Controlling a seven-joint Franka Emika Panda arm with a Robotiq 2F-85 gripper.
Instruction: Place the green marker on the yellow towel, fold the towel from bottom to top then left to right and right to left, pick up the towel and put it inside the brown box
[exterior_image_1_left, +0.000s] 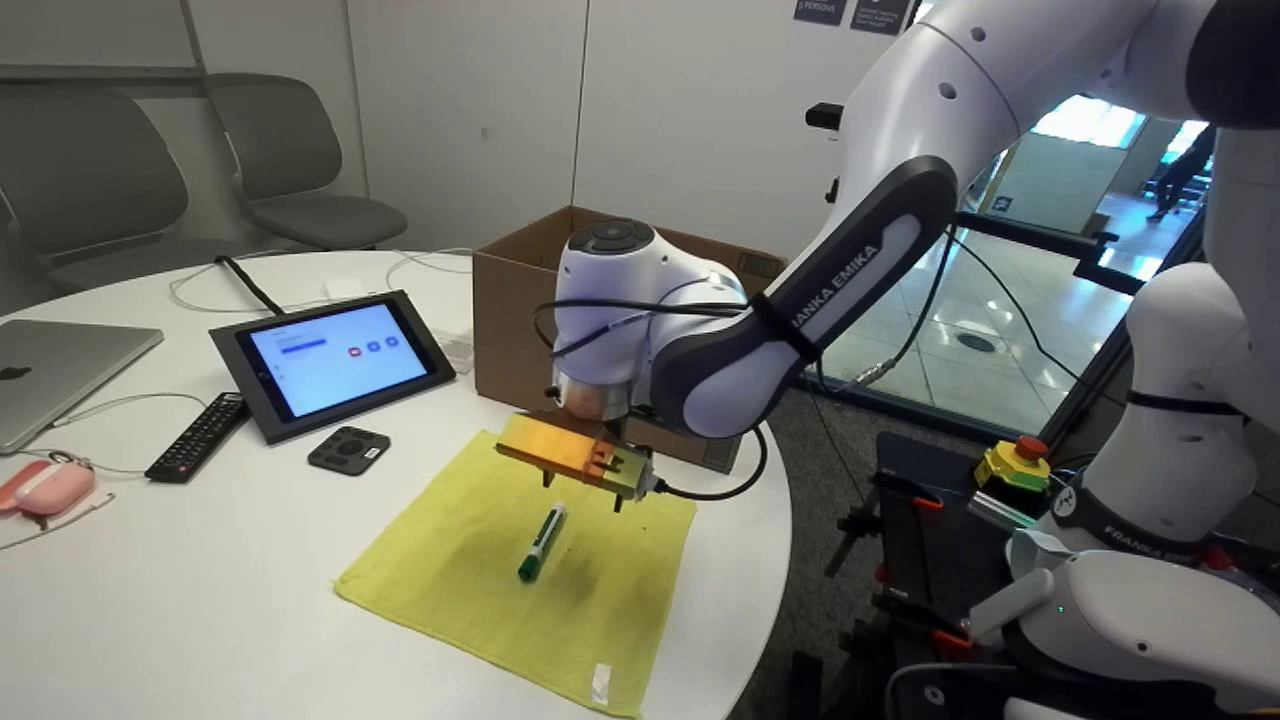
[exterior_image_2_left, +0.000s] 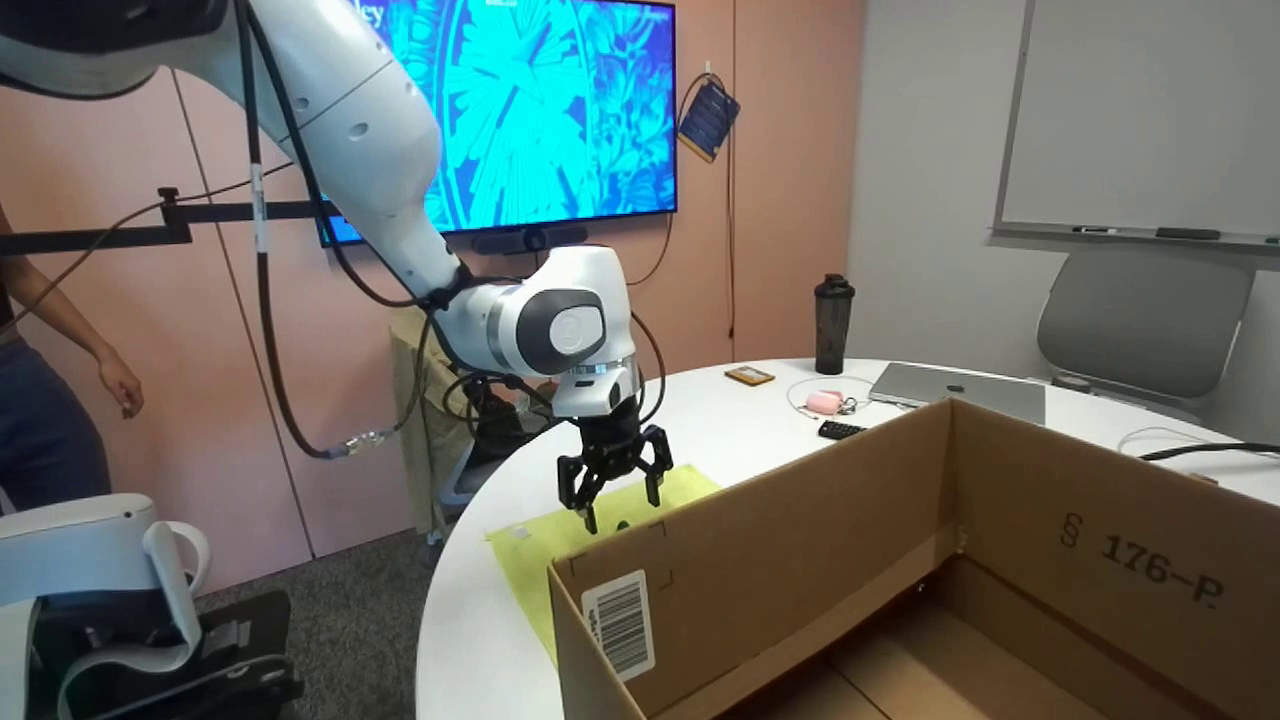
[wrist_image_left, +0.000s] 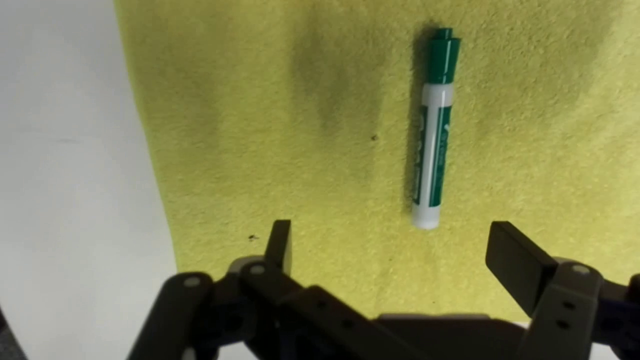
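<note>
Lying flat, the towel (exterior_image_1_left: 465, 575) has the marker (exterior_image_1_left: 542, 543) on it, so that first job looks done. My gripper (wrist_image_left: 391, 247) hangs above, jaws wide apart, nothing between them. All the folds and the trip into the box (exterior_image_1_left: 515, 325) wait. In an exterior view, left to right, I see a laptop (exterior_image_1_left: 80, 375), remote (exterior_image_1_left: 197, 437), tablet (exterior_image_1_left: 338, 355), then the box, which may crowd my folds.

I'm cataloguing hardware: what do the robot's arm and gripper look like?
The arm is white with dark grey panels, one lettered FRANKA EMIKA, partly under a black strap; black cables run alongside. The black gripper has blocky fingers; in one exterior view it looks orange.
</note>
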